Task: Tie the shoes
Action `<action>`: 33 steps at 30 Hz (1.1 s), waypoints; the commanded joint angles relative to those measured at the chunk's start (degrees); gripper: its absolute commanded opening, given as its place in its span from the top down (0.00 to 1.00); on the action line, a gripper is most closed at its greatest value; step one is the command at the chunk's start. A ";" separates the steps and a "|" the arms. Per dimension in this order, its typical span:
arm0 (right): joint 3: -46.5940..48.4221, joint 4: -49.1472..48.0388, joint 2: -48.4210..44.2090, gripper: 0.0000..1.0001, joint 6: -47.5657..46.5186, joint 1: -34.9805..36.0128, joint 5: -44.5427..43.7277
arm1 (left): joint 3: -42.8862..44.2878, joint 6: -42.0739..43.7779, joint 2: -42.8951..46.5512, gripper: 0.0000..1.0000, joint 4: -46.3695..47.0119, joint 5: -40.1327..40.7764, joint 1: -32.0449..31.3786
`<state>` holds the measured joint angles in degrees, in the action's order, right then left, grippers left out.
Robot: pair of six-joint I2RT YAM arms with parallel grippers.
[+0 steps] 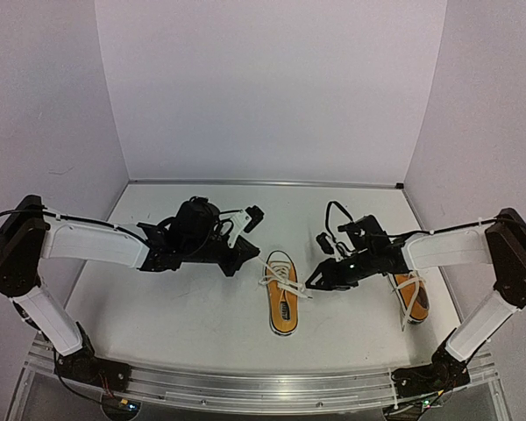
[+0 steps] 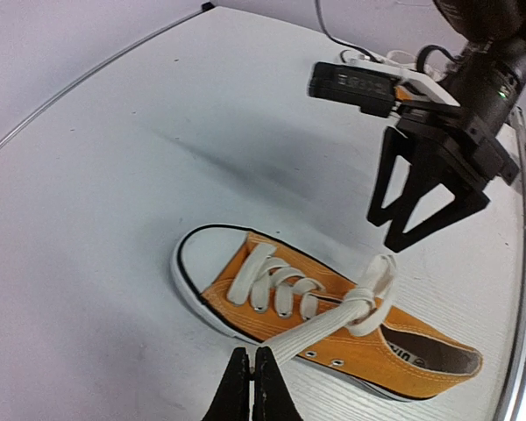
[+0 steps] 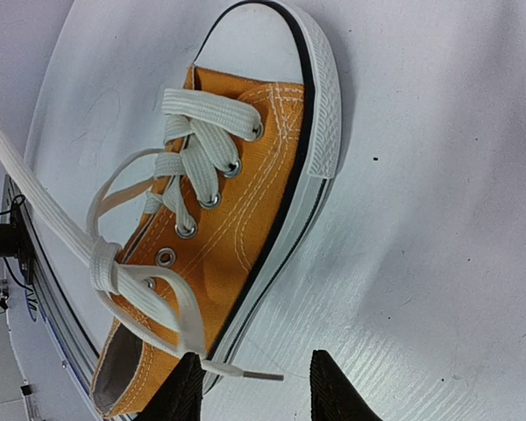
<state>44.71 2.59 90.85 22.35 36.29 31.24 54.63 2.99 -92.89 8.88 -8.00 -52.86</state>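
One orange shoe [image 1: 281, 296] lies in the middle of the table, toe toward the back wall. Its white laces [image 2: 361, 303] are crossed in a knot over the tongue, with a small loop standing above it. My left gripper [image 2: 252, 368] is shut on one lace end and holds it taut, just left of the shoe [image 2: 333, 333]. My right gripper [image 3: 250, 390] stands open low beside the sole of this shoe [image 3: 237, 210]. The other lace's tip [image 3: 261, 375] lies between its fingers. The second shoe [image 1: 409, 296] sits at the right, partly hidden under my right arm.
The white table [image 1: 184, 307] is walled by pale panels at the back and sides. A metal rail [image 1: 263, 379] runs along the near edge. The right gripper [image 2: 421, 215] hangs open in the left wrist view, just past the shoe's far side.
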 commanded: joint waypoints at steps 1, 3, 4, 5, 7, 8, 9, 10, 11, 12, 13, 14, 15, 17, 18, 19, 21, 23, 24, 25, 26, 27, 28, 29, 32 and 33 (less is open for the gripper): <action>2.16 -1.29 0.99 0.61 -0.92 0.01 1.70 | 0.06 -1.29 2.39 1.00 -1.41 4.82 1.32; 2.24 -1.69 1.08 0.61 -0.90 0.01 2.71 | 0.16 -1.95 2.23 1.00 -1.63 5.19 1.80; 2.30 -1.87 1.05 0.61 -0.89 0.01 3.19 | 0.28 -2.09 2.06 1.00 -1.81 5.25 1.99; 2.31 -2.03 1.02 0.61 -0.81 0.01 3.68 | 0.36 -2.15 1.87 1.00 -1.97 5.17 2.11; 2.33 -2.32 1.08 0.60 -0.40 0.02 4.76 | 0.55 -2.11 1.48 1.00 -2.15 4.92 2.11; 2.35 -2.97 1.08 0.60 -0.12 0.05 5.33 | 0.70 -2.11 1.27 1.00 -2.27 4.84 2.16; 2.32 -3.99 1.08 0.60 0.20 0.02 6.10 | 0.77 -2.11 1.00 1.00 -2.31 4.64 2.15; 2.30 -4.63 1.02 0.59 0.59 0.02 6.82 | 0.79 -2.11 0.78 1.00 -2.32 4.61 2.21; 2.24 -5.10 0.94 0.57 0.94 0.07 7.43 | 0.78 -2.11 0.65 1.00 -2.34 4.69 2.16; 2.17 -5.58 0.76 0.56 1.22 0.09 7.99 | 0.81 -2.15 0.50 1.00 -2.32 4.79 2.20; 2.09 -6.13 0.66 0.56 1.58 0.09 8.57 | 0.90 -2.13 0.32 1.00 -2.36 4.82 2.20; 2.05 -6.51 0.60 0.55 1.82 0.19 8.93 | 1.07 -2.11 0.11 1.00 -2.62 4.99 2.26; 2.12 -6.72 0.51 0.55 2.01 0.33 9.11 | 1.31 -2.03 -0.18 1.00 -2.98 5.17 2.30; 2.30 -7.06 0.64 0.55 2.06 0.66 9.31 | 1.75 -1.90 -0.73 1.00 -3.53 5.27 2.33; 2.46 -7.25 0.86 0.55 2.18 0.84 9.26 | 1.79 -1.86 -0.86 1.00 -3.49 5.11 2.33; 2.71 -7.32 1.35 0.56 2.29 1.08 9.22 | 1.83 -1.89 -0.96 1.00 -3.33 4.98 2.31; 3.21 -7.43 2.45 0.56 2.43 1.43 9.15 | 1.87 -1.93 -1.05 1.00 -3.21 4.99 2.30; 3.53 -7.48 3.67 0.57 2.45 1.79 8.91 | 1.91 -1.93 -0.99 1.00 -3.31 5.25 2.43; 3.61 -7.56 4.14 0.57 2.40 1.98 8.85 | 1.96 -1.93 -0.98 1.00 -3.48 5.28 2.57; 3.67 -7.74 4.46 0.58 2.36 2.18 8.84 | 1.96 -1.98 -0.99 1.00 -3.58 5.27 2.70; 3.79 -7.91 4.66 0.58 2.42 2.36 8.85 | 1.97 -2.01 -0.99 1.00 -3.61 5.27 2.79; 3.97 -8.13 4.82 0.58 2.42 2.63 8.90 | 1.97 -2.02 -1.02 1.00 -3.66 5.27 2.92; 4.13 -8.30 4.91 0.58 2.49 2.79 8.89 | 1.91 -2.08 -1.09 1.00 -3.68 5.21 3.00; 4.34 -8.37 5.11 0.59 2.56 2.98 8.89 | 1.89 -2.18 -1.23 1.00 -3.62 5.18 3.07; 5.08 -8.56 5.83 0.60 2.67 3.36 9.01 | 1.96 -2.47 -1.69 1.00 -3.68 5.36 3.37; 5.22 -8.60 6.05 0.62 2.64 3.44 8.99 | 1.94 -2.46 -1.78 1.00 -3.62 5.33 3.48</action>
<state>47.36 -3.58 95.72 24.67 39.10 39.80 54.64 1.38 -94.00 5.48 -3.67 -50.08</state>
